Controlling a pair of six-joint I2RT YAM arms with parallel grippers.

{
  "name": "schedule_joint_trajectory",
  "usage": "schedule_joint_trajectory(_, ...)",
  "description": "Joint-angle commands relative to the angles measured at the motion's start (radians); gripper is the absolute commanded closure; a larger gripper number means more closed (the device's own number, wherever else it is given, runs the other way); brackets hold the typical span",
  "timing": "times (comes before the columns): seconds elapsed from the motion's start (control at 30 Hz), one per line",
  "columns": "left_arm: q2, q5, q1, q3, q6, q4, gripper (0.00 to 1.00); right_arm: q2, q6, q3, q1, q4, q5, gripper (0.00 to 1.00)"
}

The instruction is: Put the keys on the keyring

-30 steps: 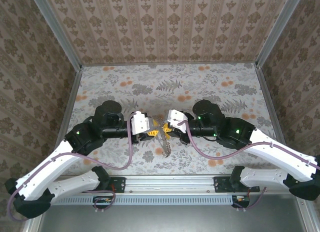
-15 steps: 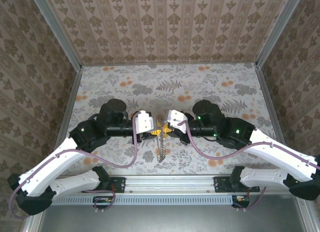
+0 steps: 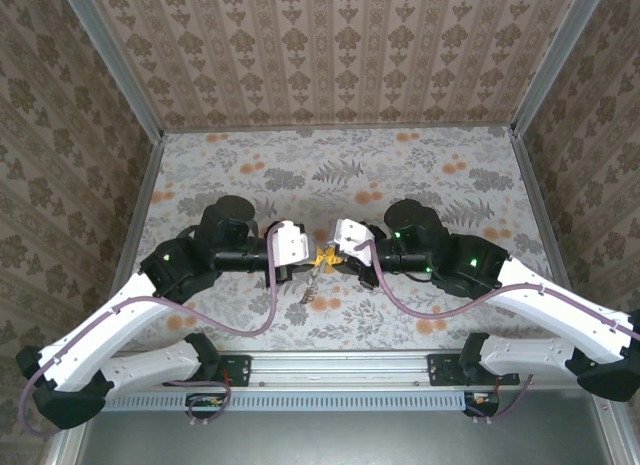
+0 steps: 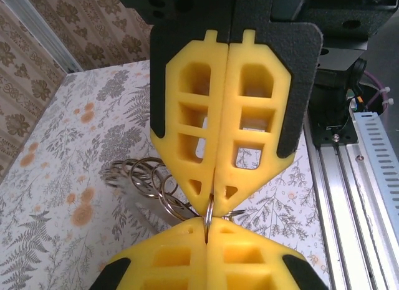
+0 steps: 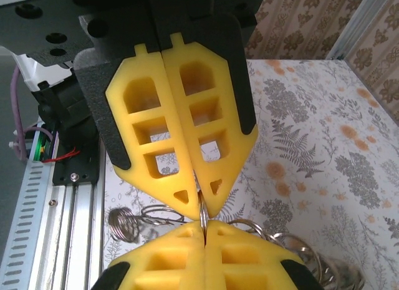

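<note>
Your left fingers point(image 4: 168, 256) and right fingers point(image 4: 249, 115) meet tip to tip over the middle of the desk point(image 3: 420, 175), toward its near side. Both pairs are clenched, and each pinches the same thin silvery ring, the keyring point(image 4: 209, 216). It stands edge-on in the seam between the yellow pads. In the left wrist view, a string of linked wire rings point(image 4: 146, 174) trails from it toward the far side. From above, the linked rings show as a short silvery string just near of the fingertips. They hang clear of the desk.
</note>
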Motion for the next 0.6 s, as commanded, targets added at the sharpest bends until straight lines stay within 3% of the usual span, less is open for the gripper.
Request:
schedule_joint_trajectory(0.0,-0.002,0.048,-0.005,0.026,0.005,0.009,1.00,-0.027,0.015,0.008,0.006,0.091,-0.025,1.00)
schedule_joint_trajectory(0.03,-0.010,0.054,-0.006,0.021,-0.002,0.021,1.00,-0.031,0.018,0.001,0.007,0.097,-0.023,1.00)
schedule_joint_trajectory(0.2,-0.082,0.144,0.020,-0.047,-0.073,0.160,1.00,-0.062,0.059,-0.071,0.005,0.150,-0.043,0.73)
schedule_joint_trajectory(0.4,-0.135,0.328,0.096,-0.108,-0.181,0.327,1.00,-0.092,0.100,-0.143,0.005,0.256,-0.091,0.72)
schedule_joint_trajectory(0.57,-0.146,0.373,0.113,-0.140,-0.237,0.412,1.00,-0.106,0.104,-0.170,0.005,0.291,-0.103,0.73)
